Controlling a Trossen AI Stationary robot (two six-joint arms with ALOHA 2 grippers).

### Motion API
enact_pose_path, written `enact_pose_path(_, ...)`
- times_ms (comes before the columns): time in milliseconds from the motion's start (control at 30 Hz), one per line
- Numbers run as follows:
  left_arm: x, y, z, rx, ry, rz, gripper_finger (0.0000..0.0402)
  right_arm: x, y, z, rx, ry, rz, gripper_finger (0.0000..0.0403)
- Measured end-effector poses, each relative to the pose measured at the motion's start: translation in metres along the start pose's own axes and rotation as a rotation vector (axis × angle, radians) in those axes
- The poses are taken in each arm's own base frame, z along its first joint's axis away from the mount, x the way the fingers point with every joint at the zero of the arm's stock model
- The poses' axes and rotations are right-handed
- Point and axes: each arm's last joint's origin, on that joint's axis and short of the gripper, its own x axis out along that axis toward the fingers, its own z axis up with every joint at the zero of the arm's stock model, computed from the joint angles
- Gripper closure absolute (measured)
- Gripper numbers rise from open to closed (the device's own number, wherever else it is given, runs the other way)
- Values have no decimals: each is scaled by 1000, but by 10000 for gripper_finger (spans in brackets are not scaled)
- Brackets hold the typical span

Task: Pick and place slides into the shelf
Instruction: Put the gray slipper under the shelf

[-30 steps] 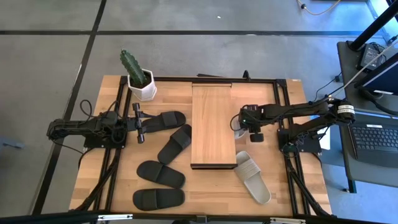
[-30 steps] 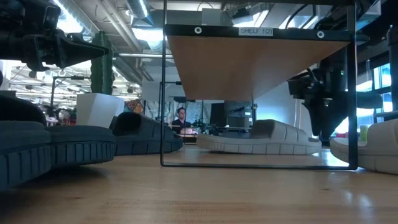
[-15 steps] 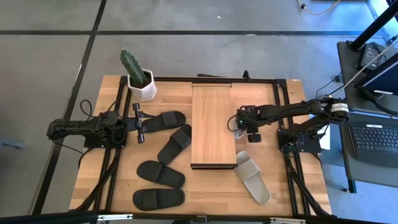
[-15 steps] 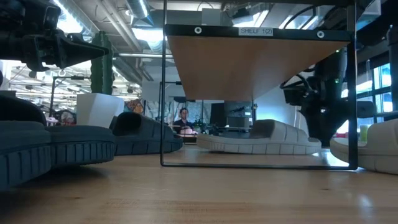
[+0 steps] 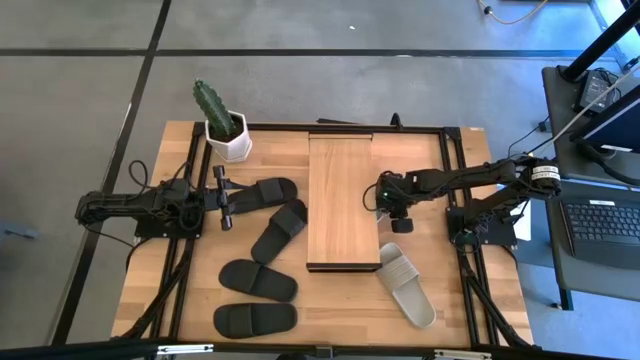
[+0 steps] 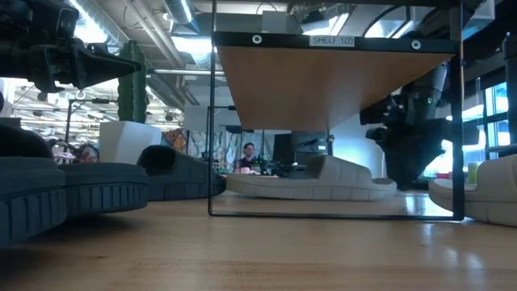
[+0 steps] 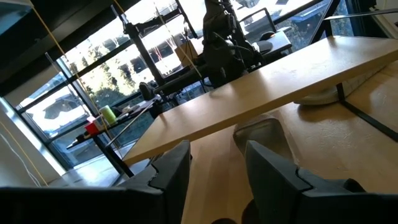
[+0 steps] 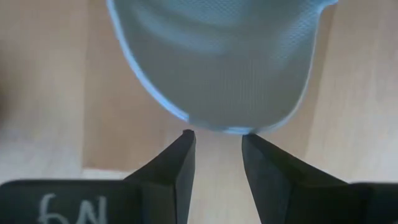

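The right hand (image 5: 381,195) hung open beside the shelf (image 5: 342,200), its fingertips just behind a beige slide (image 8: 217,59) under it.

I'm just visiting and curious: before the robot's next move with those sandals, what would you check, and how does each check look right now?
1. Right gripper at the shelf edge, fingers open, nothing gripped: ok.
2. Beige slide lies flat under the shelf: ok.
3. Its heel is clear of the right gripper's fingers: ok.
4. Second beige slide on the table, unobstructed: ok.
5. Left gripper waits beside the black slides: ok.
6. All slides shelved: not ok.
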Motion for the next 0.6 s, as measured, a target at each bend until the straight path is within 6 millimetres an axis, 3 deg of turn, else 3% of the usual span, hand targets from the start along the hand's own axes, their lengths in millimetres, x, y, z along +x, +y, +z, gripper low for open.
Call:
enact_pose_path(267, 0, 0, 0, 1, 0, 0, 254, -7, 4, -8, 68, 99, 36, 270)
enact_pose_path(600, 0, 0, 0, -1, -9, -11, 254, -53, -1, 7, 178, 62, 25, 270)
